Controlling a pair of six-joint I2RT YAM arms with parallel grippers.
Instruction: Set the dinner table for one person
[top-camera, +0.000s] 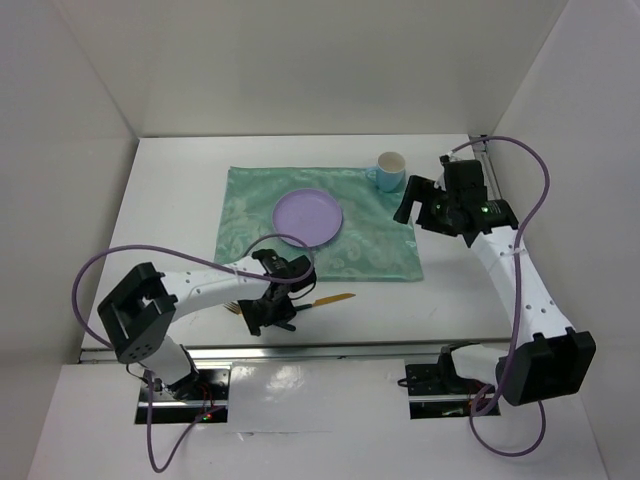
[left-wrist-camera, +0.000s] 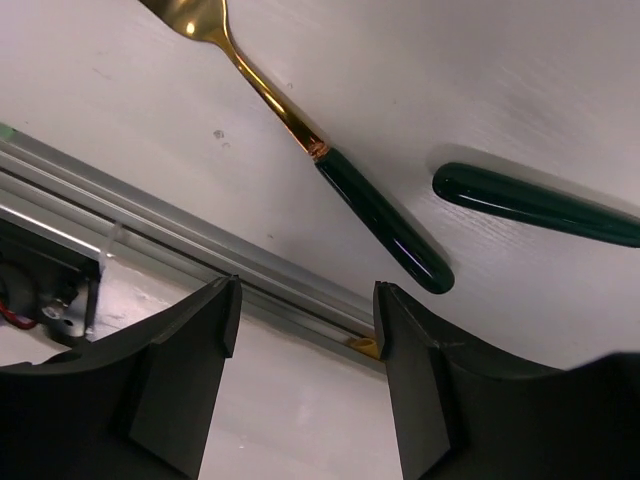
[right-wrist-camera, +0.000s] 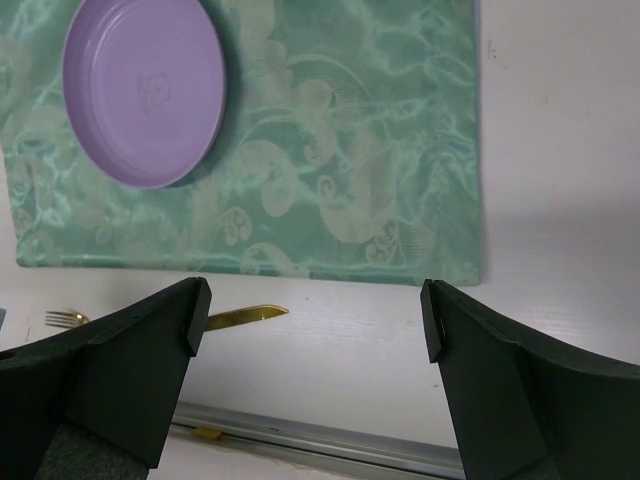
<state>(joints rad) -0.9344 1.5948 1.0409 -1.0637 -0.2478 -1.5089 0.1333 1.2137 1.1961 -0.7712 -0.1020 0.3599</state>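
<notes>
The fork (left-wrist-camera: 320, 150) lies flat on the white surface (left-wrist-camera: 480, 80) just ahead of the left tool (left-wrist-camera: 307, 300), whose jaws stand apart and empty, as do those of the right tool (right-wrist-camera: 315, 310). Light, stiff and probably slick, it is best pinched at its thicker dark handle, the end nearest the tool. Its long axis slants away, tines farthest.

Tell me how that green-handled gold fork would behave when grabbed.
Probably slippery: the fork has a glossy, rounded handle that might roll. Its gold neck looks like stiff metal. Lying flat on the dinner table, it may be awkward to lift.
</notes>
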